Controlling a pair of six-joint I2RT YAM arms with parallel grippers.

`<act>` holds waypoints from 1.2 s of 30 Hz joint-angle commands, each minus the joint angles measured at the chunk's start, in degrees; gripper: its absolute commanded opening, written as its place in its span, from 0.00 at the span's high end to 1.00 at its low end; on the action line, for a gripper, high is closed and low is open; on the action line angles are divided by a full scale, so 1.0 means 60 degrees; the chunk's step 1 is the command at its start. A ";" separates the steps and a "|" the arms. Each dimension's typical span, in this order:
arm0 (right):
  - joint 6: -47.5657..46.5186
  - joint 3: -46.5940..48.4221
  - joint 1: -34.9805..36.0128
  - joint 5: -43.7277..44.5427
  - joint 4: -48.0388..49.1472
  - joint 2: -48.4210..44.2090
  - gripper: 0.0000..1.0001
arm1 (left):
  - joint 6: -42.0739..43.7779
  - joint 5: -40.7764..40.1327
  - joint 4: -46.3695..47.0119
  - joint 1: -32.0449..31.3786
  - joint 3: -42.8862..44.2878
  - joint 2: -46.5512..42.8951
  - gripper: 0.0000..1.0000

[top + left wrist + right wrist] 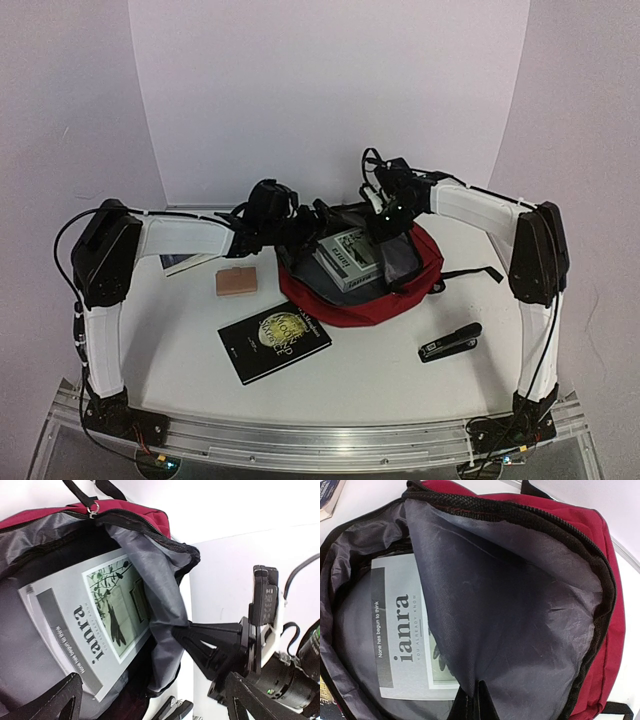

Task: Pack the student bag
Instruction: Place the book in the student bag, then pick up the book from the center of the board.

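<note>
Jaws, seen from above: hard to read at this size, both grippers crowded over the mouth of the student bag. Puts the left gripper at one side of the opening and the right gripper at the far rim, with a grey book lying inside, just below and between the two. Leaves a black book, a black stapler and a small tan block out on the table, all well clear of either pair of jaws, toward the arm bases. Tucks a half-hidden book under the left arm.

From the left wrist: own jaws spread wide and empty, straddling the open mouth. Shows the grey book directly ahead between them, flat on the grey lining. Catches the right gripper off to one side, tips closed on a fold of that lining.

From the right wrist: jaws together, clamped on the grey lining of the bag's flap and holding it up like a tent right in front. Reveals the grey book beyond the pinched fold, deep in the compartment.

Judged so: one book in, mouth held open for more. Black book, black stapler, small tan block and probably the half-hidden book to go, then zipping up
</note>
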 commanded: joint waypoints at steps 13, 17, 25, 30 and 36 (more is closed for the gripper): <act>-0.0695 0.0549 -0.0494 0.0535 0.0017 0.0085 1.00 | -0.0014 0.0333 -0.0007 0.2892 -0.3885 -0.2844 0.00; -0.0707 0.0403 -0.0493 -0.0165 -0.0118 0.0091 0.88 | 0.1030 0.0019 -0.1609 0.3863 -0.3728 -0.3073 0.00; -0.0796 0.0232 -0.0494 -0.1211 -0.0877 -0.0464 0.31 | 0.5788 -0.1622 -0.5439 0.4835 -0.1061 -0.2110 0.00; -0.0880 0.0306 -0.0494 -0.1872 -0.1220 -0.0664 0.03 | 0.8089 -0.2862 -0.7811 0.4835 0.1133 -0.0063 0.00; -0.0792 0.0388 -0.0489 -0.2289 -0.1523 -0.0785 0.02 | 0.9437 -0.2905 -0.8789 0.4829 0.2767 0.1492 0.00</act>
